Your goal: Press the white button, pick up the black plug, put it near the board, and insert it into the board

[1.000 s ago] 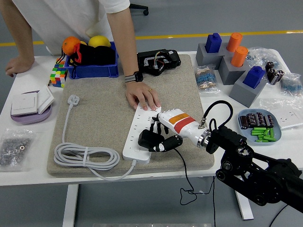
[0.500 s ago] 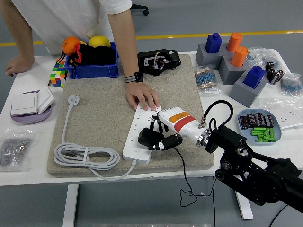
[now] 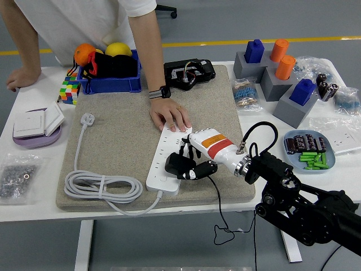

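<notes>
At about 5 o'clock the black right arm point(image 3: 304, 209) came in from the lower right corner over the near edge of the white counter point(image 3: 34, 197). Its robot hand point(image 3: 200, 158), white with an orange band, reached toward 10 o'clock and was clenched around the black plug point(image 3: 177, 165), which sat on top of the near end of the white power strip point(image 3: 168, 160); whether its pins were in a socket could not be told. A thin black wire point(image 3: 223, 217) hung from the plug over the counter's front edge.

The strip lay on a tan mat point(image 3: 124, 124) at the centre of the view, running from 7 o'clock to 1 o'clock. From its near end a white cable point(image 3: 101, 189) coiled at 8 o'clock and ran up to a white wall plug point(image 3: 87, 119) at 10 o'clock on the mat.

At the strip's far end a person's hand point(image 3: 169, 116) pressed flat on it, a watch on the wrist. The person's other hand point(image 3: 20, 78) rested on the counter at 10 o'clock.

At 3 o'clock a blue dish point(image 3: 333, 161) held green and dark parts. Farther off, at 1 o'clock, grey blocks point(image 3: 273, 79) carried blue and orange pegs. At 11 o'clock a blue bin point(image 3: 110, 84) held fruit, with a colour cube point(image 3: 69, 90) beside it. At 9 o'clock white switch plates point(image 3: 36, 124) sat on a purple disc.
</notes>
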`<state>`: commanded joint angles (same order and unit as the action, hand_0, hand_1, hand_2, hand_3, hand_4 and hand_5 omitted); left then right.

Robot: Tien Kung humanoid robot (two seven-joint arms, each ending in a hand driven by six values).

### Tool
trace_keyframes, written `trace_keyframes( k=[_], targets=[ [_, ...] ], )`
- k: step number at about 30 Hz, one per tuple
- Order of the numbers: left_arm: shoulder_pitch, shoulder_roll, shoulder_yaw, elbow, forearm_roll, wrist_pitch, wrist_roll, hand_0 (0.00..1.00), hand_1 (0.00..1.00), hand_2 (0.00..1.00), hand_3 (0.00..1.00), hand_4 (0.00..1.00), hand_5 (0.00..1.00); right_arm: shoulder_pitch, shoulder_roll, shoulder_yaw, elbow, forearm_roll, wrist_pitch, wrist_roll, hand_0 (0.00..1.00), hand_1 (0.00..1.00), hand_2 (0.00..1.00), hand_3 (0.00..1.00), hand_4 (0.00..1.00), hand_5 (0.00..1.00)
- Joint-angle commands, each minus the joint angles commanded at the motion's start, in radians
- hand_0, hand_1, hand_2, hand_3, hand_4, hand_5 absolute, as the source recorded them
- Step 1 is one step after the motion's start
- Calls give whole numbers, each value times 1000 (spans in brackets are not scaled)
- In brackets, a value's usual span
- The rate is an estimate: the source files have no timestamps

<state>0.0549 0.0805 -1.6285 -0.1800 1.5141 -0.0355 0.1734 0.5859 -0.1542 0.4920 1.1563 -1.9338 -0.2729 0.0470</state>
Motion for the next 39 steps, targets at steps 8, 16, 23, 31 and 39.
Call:
trace_keyframes(
  k=[8,16,23,31,39],
  targets=[
    [0,1,5,0,-4,0,-1,625,631,640,694,589,375,1,5,0,-13,-9,-18,9,295,285,361,431,998,333],
    [1,3,7,0,-4,0,0,625,631,640,694,588,374,-1,7,-8,-21,-5,-17,9,297,288,366,430,998,329],
    [3,5,10,0,-6,0,1,624,631,640,694,588,373,-2,9,-11,-29,-5,-20,9,294,294,367,430,998,326],
    [4,7,10,0,-3,0,2,624,631,640,694,588,373,-3,10,-7,-32,4,-29,12,418,390,454,499,998,327],
    [5,5,11,0,-5,0,1,624,633,640,694,588,373,-6,9,3,-32,13,-17,10,449,460,492,535,998,333]
  ],
)
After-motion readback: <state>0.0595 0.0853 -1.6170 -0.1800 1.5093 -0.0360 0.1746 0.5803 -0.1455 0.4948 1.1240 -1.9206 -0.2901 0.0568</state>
